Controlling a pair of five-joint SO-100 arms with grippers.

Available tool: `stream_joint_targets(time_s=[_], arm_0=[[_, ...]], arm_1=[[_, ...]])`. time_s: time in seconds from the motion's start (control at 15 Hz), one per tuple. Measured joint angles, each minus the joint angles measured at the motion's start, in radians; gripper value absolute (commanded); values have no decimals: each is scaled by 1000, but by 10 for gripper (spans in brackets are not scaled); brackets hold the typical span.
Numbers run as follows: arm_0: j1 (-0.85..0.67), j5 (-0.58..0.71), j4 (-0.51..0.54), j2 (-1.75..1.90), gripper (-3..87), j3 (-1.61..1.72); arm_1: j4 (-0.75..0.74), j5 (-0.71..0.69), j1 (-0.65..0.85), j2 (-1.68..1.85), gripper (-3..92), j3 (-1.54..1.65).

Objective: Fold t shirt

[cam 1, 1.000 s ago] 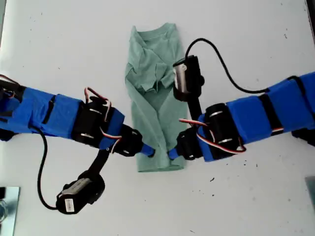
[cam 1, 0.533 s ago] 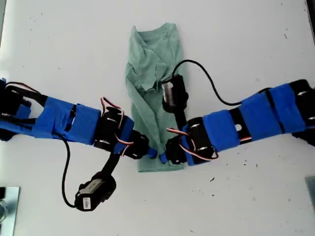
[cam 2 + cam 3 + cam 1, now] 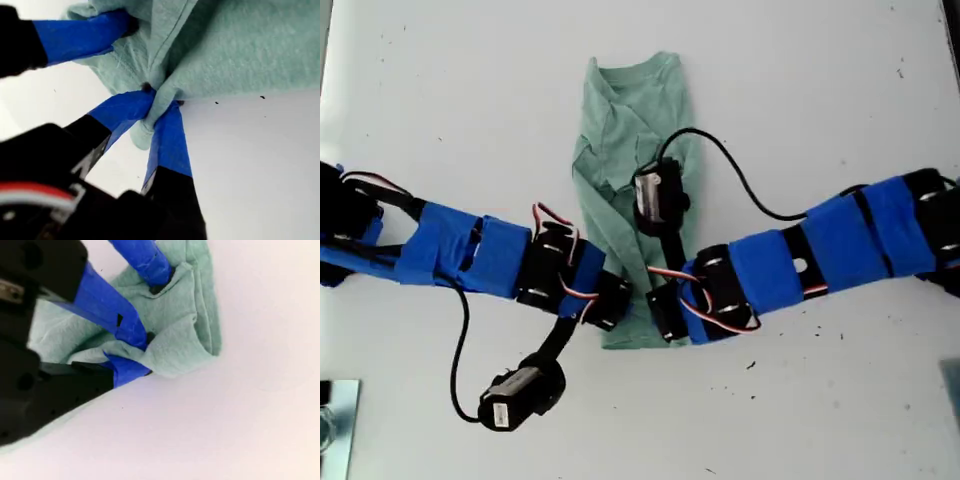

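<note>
White tabletop [image 3: 840, 80] spread wide on both sides of the small pale sage-green cotton t shirt [image 3: 630, 130], a narrow strip in the exterior view's middle with its collar at the top. From that view's left, my first hand [image 3: 155, 102] pinched the bottom hem tight. Just beside it, my second hand [image 3: 142, 352] clamped a hem fold, and its black wrist camera [image 3: 655, 195] hung over the cloth.
</note>
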Motion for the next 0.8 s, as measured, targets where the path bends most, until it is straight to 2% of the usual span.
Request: stream_joint_targets(time_s=[0.33, 0.6, 0.8], arm_0=[[115, 57, -52, 120, -3, 6], [124, 57, -63, 198, -3, 8], [104, 71, -17, 287, -3, 20]], arm_1=[[38, -41, -103, 210, -4, 23], [8, -66, -103, 307, -4, 49], [14, -91, -40, 399, -4, 123]])
